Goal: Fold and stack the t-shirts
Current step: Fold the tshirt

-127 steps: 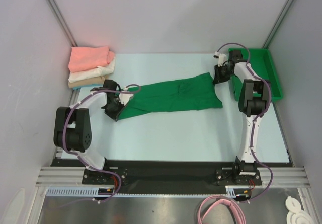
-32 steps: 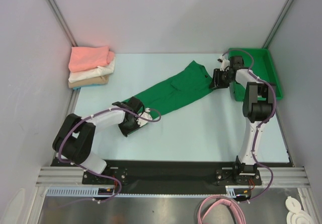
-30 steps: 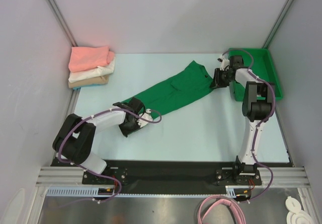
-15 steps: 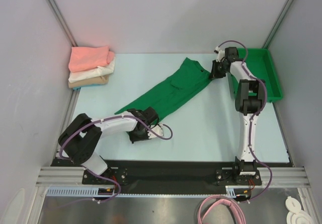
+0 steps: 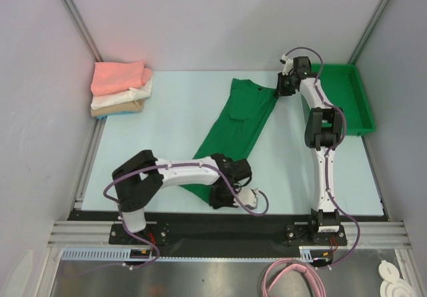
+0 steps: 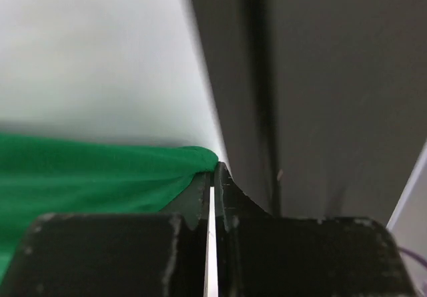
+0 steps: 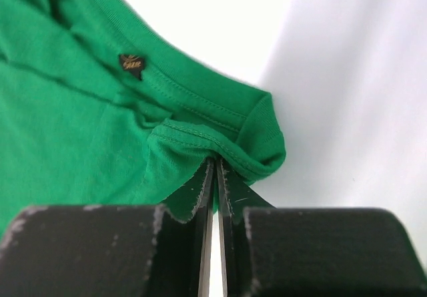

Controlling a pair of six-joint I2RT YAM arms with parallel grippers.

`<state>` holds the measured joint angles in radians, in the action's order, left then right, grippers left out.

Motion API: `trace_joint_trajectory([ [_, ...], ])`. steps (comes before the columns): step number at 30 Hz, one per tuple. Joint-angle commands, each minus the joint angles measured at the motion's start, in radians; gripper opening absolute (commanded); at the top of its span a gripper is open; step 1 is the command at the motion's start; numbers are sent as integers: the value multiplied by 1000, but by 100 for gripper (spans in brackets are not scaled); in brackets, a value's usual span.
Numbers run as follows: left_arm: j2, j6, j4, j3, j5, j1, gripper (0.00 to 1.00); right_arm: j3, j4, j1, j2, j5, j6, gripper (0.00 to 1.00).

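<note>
Dark green t-shirt (image 5: 239, 127): stretched long just left of the green bin (image 5: 350, 97), my right gripper (image 7: 215, 167) pinched shut on its collar beside the bin, my left gripper (image 6: 213, 175) clamped on the hem end farthest from it, I judge to pull it flat for folding. Folded stack (image 5: 120, 90), pink, white, tan: well left of the bin, I judge no obstacle.
</note>
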<state>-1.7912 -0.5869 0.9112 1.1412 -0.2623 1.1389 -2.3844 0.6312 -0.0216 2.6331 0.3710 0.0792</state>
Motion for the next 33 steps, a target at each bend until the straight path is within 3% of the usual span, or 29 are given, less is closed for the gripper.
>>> trace_joint_trajectory([
  [1,-59,-25,66,135,-204,87,0,-53,-21,-17,33,-58,10,9],
  [9,-233,-18,129,421,-325,131,1,-70,-22,-31,42,-55,16,9],
  [11,-253,-10,144,477,-327,131,9,-70,-21,-29,45,-49,14,10],
  [13,-260,7,140,534,-310,131,28,-70,-13,-29,41,-41,19,11],
  [15,-225,18,130,580,-267,128,35,-58,-7,-28,9,-30,21,21],
  [16,-208,21,130,598,-255,124,37,-42,-11,-24,-13,-30,21,33],
  [17,-186,35,121,617,-240,114,40,8,-24,-15,-43,-32,19,39],
  [18,-139,48,106,643,-223,81,50,51,-39,-11,-114,-35,13,43],
  [20,-96,111,40,660,-190,23,56,194,-108,12,-204,-26,-12,49],
  [22,-60,197,-35,677,-160,-106,61,295,-163,14,-350,-9,-36,50],
  [27,-219,415,-67,834,-267,-507,56,652,-150,63,-643,92,-15,53],
  [30,-345,482,-119,900,-367,-652,52,799,-148,63,-830,163,19,53],
  [33,-428,522,-231,919,-396,-726,52,979,-160,63,-994,223,31,53],
])
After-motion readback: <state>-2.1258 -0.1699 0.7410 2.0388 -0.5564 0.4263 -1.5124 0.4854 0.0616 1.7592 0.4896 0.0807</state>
